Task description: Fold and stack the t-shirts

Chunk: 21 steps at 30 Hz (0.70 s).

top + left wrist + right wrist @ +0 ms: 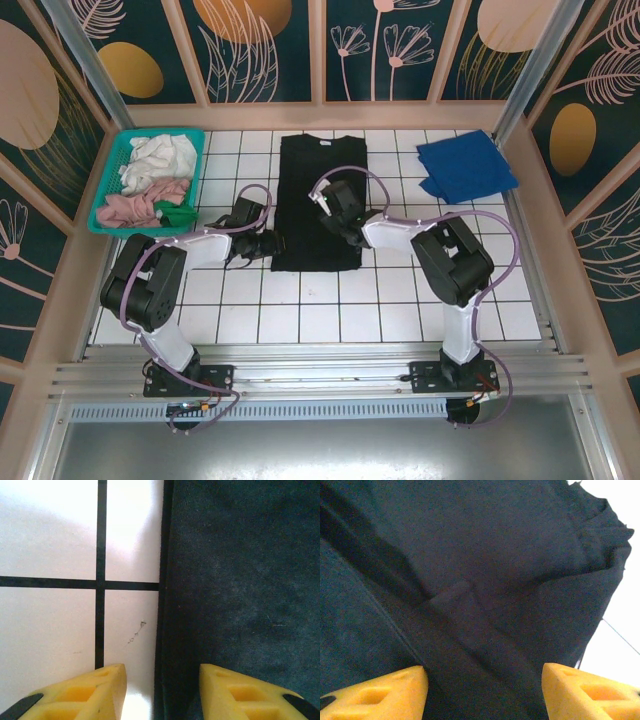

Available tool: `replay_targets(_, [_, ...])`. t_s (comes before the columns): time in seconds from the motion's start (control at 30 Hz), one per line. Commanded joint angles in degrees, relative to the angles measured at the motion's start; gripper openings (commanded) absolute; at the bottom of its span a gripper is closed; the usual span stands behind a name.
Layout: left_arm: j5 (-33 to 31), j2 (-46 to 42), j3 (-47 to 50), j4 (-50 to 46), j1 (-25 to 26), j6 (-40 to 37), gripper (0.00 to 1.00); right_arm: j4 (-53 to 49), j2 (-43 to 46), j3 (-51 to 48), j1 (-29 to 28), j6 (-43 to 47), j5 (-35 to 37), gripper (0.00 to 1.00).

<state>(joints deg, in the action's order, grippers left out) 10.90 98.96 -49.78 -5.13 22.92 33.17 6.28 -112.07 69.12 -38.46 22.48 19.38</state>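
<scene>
A black t-shirt [318, 170] lies flat in a long folded strip at the table's middle. A royal-blue t-shirt [466, 165] rests folded at the back right. My left gripper [272, 246] is low at the black shirt's near left edge. In the left wrist view it [162, 692] is open, one yellow finger [95, 692] over white tile, the other over the black cloth [240, 580], with the shirt's edge between them. My right gripper [333, 208] hovers over the strip's right side. It [485, 692] is open above overlapping black folds [470, 555], with nothing pinched.
A teal mesh basket [112, 165] at the back left holds white, pink and green cloths. White tiles [300, 300] with black grid lines lie in front of the black shirt. Patterned walls and a metal frame enclose the table.
</scene>
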Motion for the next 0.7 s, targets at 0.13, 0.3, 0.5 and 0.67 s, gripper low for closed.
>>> replay_targets(0.13, [-0.38, 3.74, -1.32, -1.9, 0.11, -2.82, 0.42, -0.88, -5.36, 6.18, 3.43, 3.76, -1.54, 0.62])
replay_targets(0.3, [-0.57, 4.87, -1.65, -2.65, 0.11, -3.59, 0.4, -3.25, -8.48, 12.22, 6.74, 4.27, -2.07, 0.64])
replay_targets(0.5, [-0.3, 5.58, -1.93, -2.91, 0.11, -3.81, 0.4, -10.87, -7.82, 18.85, 6.79, 0.51, -3.75, 0.67])
replay_targets(0.67, [-0.73, 5.67, -3.56, -4.26, 0.11, -4.51, 0.39, -14.21, -1.88, 14.54, 6.81, -6.59, -9.9, 0.66])
